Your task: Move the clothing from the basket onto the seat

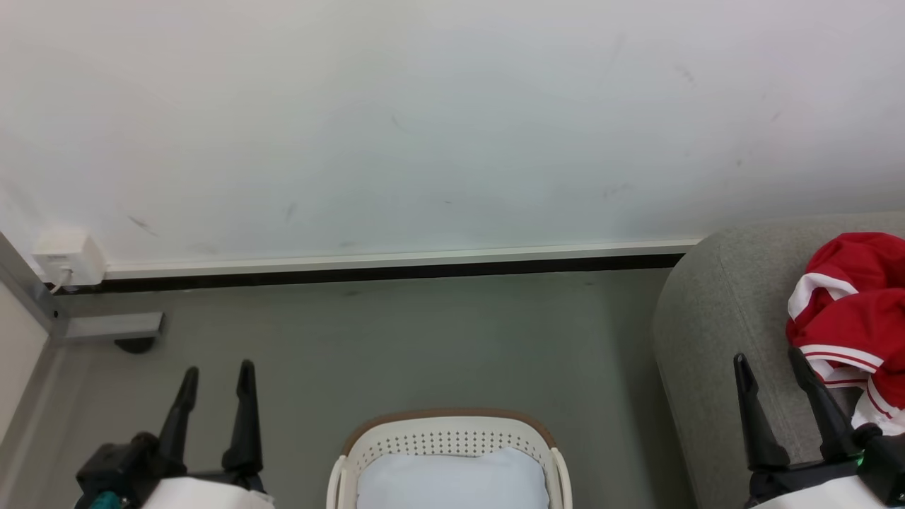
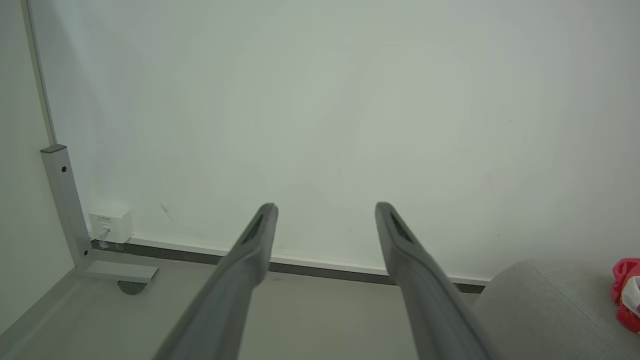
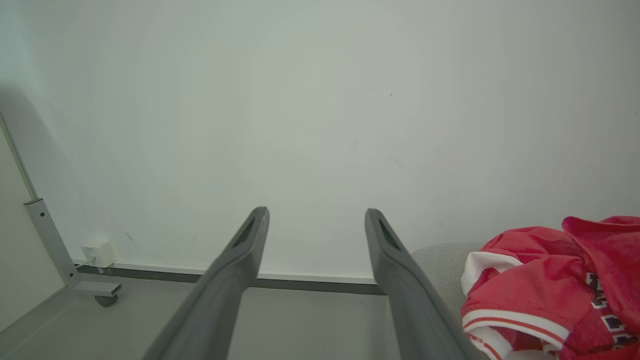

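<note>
Frame (image 1: pixel 113 326) far left: grey metal post, foot running right along floor (image 1: pixel 396 339), dark caster (image 1: pixel 134 345) under it. White wall box (image 1: pixel 68 256) just above the foot, cable plugged in, sitting at skirting (image 1: pixel 396 263) level. Left tool (image 1: pixel 218 369) lower left, fingers spread wide, pointing toward wall (image 1: pixel 452 127), hanging over bare floor, well apart from basket (image 1: pixel 452 413). Left wrist view shows wall and skirting in the gap between its fingers. Basket bottom centre on floor, between the two tools: white perforated side, brown rim, pale blue-white pad (image 1: pixel 452 481) lying inside, near half cut off by picture edge. Seat (image 1: pixel 714 318) at right: grey woven, rounded corner facing basket, strip of floor between them, back edge by the skirting. Clothing (image 1: pixel 852 304) lies on seat at the right edge of head view: crumpled red heap, white panels, thin stripe trim. Right wrist view adds dark lettering patches on it. Right tool (image 1: pixel 768 355) lower right, over seat's near part, fingers spread wide, seat fabric showing in the gap. Its right finger overlaps clothing's hem in head view; cannot tell whether they touch. Right wrist view puts clothing just right of that finger.
</note>
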You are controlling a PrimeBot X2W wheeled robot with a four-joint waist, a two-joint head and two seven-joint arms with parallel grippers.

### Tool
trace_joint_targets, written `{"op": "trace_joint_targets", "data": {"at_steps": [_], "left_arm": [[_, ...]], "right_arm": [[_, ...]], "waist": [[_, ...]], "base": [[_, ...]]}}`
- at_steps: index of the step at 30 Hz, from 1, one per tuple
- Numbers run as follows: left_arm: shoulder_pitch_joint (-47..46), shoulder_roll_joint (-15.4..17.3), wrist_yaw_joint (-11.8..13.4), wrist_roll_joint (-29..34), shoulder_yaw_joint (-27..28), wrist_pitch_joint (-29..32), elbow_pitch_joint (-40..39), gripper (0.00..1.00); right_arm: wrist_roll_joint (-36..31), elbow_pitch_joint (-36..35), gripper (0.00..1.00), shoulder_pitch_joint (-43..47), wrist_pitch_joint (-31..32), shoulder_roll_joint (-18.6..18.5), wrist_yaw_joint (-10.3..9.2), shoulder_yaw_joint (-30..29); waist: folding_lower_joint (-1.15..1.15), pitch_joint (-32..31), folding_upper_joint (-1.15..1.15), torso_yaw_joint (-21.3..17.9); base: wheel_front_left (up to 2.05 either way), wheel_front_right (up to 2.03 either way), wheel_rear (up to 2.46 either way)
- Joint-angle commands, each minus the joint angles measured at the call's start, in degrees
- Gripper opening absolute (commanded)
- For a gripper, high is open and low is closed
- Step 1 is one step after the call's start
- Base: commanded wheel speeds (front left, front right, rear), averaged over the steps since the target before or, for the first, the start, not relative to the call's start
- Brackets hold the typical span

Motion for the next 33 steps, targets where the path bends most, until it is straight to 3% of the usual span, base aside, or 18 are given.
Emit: {"op": "trace_joint_targets", "data": {"at_steps": [1, 8, 14, 33], "left_arm": [[1.62, -1.43, -1.05, 1.83, 1.57, 0.00, 0.35, 1.00], [3.30, -5.12, -5.22, 5.93, 5.67, 0.00, 2.72, 1.00], [3.04, -6.63, -7.04, 7.80, 7.43, 0.00, 3.53, 1.00], [1.92, -8.33, -9.17, 10.04, 8.84, 0.00, 5.14, 1.00]], "right_arm": [[-1.29, -0.51, 1.00, 1.55, -0.91, 1.16, -0.13, -0.56], [-2.28, 2.31, 1.00, 1.41, -1.43, 3.52, -0.13, 1.02], [-2.55, 3.31, 1.00, 1.06, -1.48, 4.31, -0.13, 0.51], [-2.34, 3.00, 1.00, 0.26, -1.51, 4.41, -0.13, 1.43]], "waist": [[0.01, 0.15, 0.00, -0.25], [0.01, 0.48, 0.00, -0.70], [0.01, 0.28, 0.00, -0.44], [0.01, 0.33, 0.00, -0.49]], "base": [[0.00, 0.00, 0.00], [0.00, 0.00, 0.00], [0.00, 0.00, 0.00], [0.00, 0.00, 0.00]]}}
